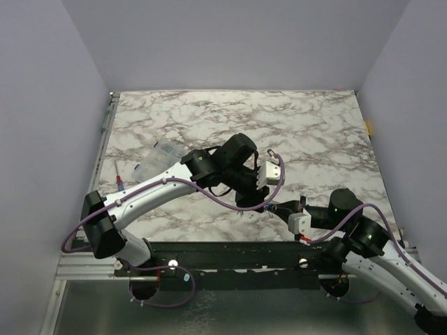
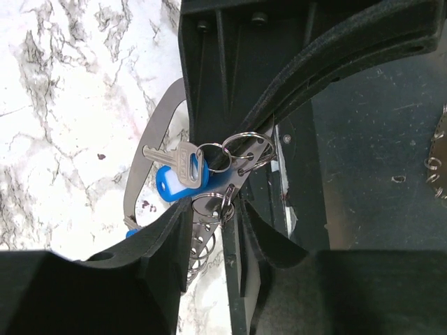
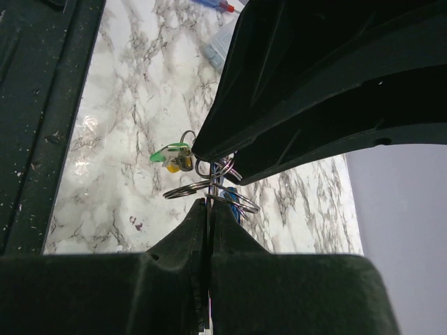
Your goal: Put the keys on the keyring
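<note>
We see both hands meeting over the near edge of the marble worktop [image 1: 314, 132], tip to tip. The left hand [image 2: 211, 209] stands narrow, and the keyring [image 2: 157, 118] is in the right hand's grip: the coiled part sits btw. the left fingers, and the pale grey loop curves out to the left. The blue key [image 2: 178, 180] hangs just beside this loop on the split rings [image 2: 244, 148], w. a silver blade over the blue plastic. In the right wrist view the green key [image 3: 164, 155] and yellow key [image 3: 172, 166] hang together, near the same rings. The right hand [image 3: 207, 209] is fully closed. The rings lie right at its tip. A clear plastic box [image 1: 157, 159] lies well apart, at the left.
</note>
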Robot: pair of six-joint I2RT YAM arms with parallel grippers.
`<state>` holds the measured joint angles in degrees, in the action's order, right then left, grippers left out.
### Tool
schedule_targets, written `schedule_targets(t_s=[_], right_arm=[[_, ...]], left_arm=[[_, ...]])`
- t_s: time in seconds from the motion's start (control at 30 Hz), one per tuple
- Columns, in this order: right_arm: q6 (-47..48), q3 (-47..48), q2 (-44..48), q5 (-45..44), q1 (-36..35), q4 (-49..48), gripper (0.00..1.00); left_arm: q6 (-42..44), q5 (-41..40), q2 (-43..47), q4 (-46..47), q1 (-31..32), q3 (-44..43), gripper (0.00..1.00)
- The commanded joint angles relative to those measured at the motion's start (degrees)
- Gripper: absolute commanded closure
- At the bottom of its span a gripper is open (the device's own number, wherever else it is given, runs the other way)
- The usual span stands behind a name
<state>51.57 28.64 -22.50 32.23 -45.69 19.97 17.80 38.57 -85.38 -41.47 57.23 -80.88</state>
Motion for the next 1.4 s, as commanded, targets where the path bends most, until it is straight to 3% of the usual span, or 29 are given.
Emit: schedule_targets(t_s=[0.0,0.1,0.23,0.3,0.93,1.37], right_arm=[[-0.98,0.07,0.89,-0.09,-0.45,-1.32,0.99],[-0.95,0.12,0.72,0.1,-0.45,-1.44,0.99],[-1.12,0.27,0.48,0.25,-0.44,-1.3,0.99],[-1.12,0.27,0.48,0.2,-0.45,-1.26,0.99],[-1.39,0.28,0.5,0.64,-0.45,-1.6,0.99],[-1.82,0.02,0.41,0.74,-0.41,-2.12,0.99]], left_arm=[[-1.05,-2.79,3.2,1.31,0.27,0.2,0.61],[-1.24,-3.34,3.78,2.07,0.25,0.67,0.57],[-0.7,-4.32,5.4,2.77,0.33,1.11,0.42],[-0.52,-4.97,6.32,3.15,0.25,1.52,0.41],[1.54,-0.8,6.72,5.82,0.25,5.23,0.55],[1.51,0.8,6.21,6.67,0.45,6.15,0.59]])
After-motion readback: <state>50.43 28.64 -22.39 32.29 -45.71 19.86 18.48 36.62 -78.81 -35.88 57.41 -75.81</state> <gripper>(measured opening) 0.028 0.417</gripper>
